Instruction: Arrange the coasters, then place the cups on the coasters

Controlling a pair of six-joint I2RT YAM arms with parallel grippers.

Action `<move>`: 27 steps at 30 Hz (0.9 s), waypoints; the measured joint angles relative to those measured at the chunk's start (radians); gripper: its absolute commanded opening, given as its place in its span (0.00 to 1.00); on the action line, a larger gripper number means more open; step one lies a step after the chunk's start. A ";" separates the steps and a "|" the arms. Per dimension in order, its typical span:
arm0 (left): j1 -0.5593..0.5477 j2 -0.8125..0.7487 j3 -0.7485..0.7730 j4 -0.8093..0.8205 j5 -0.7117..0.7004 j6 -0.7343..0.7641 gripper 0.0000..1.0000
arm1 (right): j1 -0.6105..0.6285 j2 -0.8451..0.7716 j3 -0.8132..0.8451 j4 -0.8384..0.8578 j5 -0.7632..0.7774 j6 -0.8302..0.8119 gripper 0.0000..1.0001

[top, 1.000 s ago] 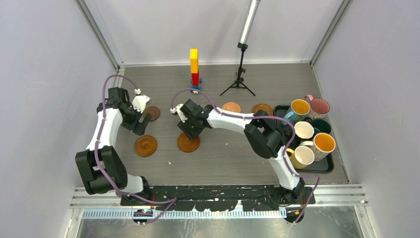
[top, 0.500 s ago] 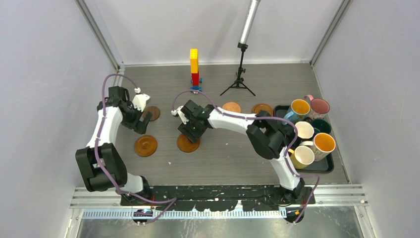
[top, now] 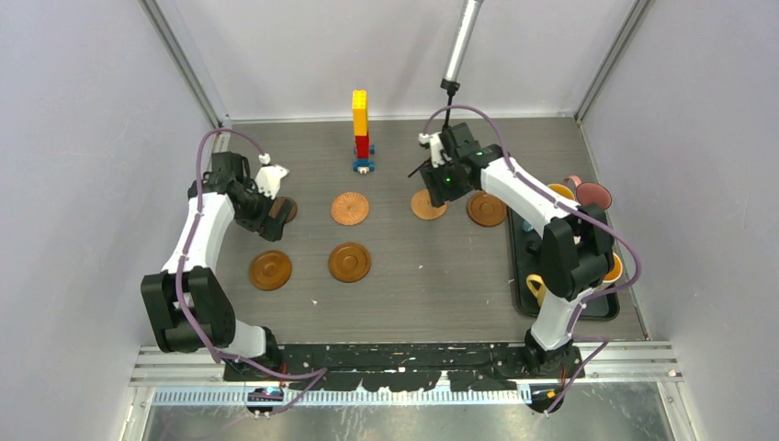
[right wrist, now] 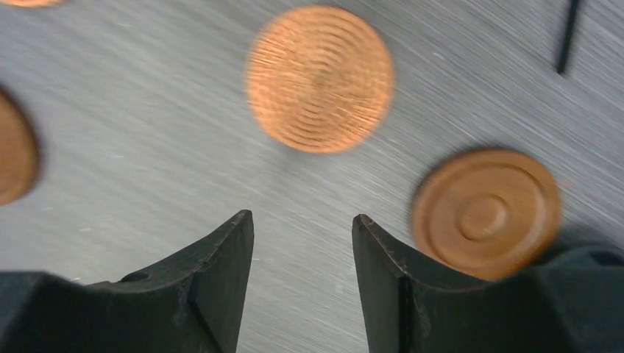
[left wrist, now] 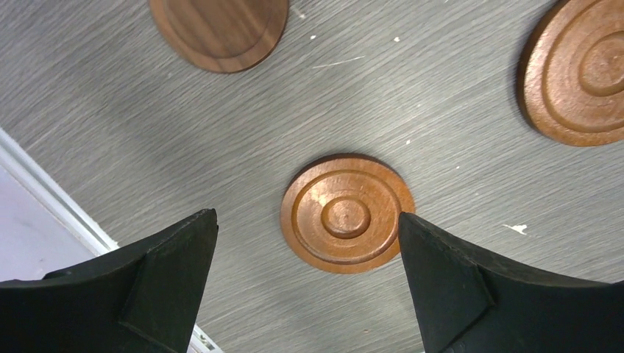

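Wooden coaster (top: 349, 208) uncovered; right arm (top: 525, 189) swung away.

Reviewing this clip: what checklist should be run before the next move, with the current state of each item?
1. Left hand open: ok.
2. Ringed coaster lies flat below its open jaws, not gripped: ok.
3. Right hand empty, jaws apart: ok.
4. Six coasters spread singly on the table: ok.
5. Cups upright on the tray: cannot tell, right arm covers most.
6. Right wrist view sharp: not ok, blurred.
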 measured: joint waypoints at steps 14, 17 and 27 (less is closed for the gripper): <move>-0.056 0.028 0.024 0.003 -0.008 -0.045 0.94 | -0.257 0.136 -0.016 -0.061 0.186 -0.135 0.41; -0.061 0.028 0.026 0.003 -0.012 -0.047 0.94 | -0.267 0.160 -0.016 -0.059 0.204 -0.156 0.35; -0.069 0.031 0.032 0.003 -0.021 -0.050 0.93 | -0.267 0.223 -0.018 -0.034 0.229 -0.207 0.20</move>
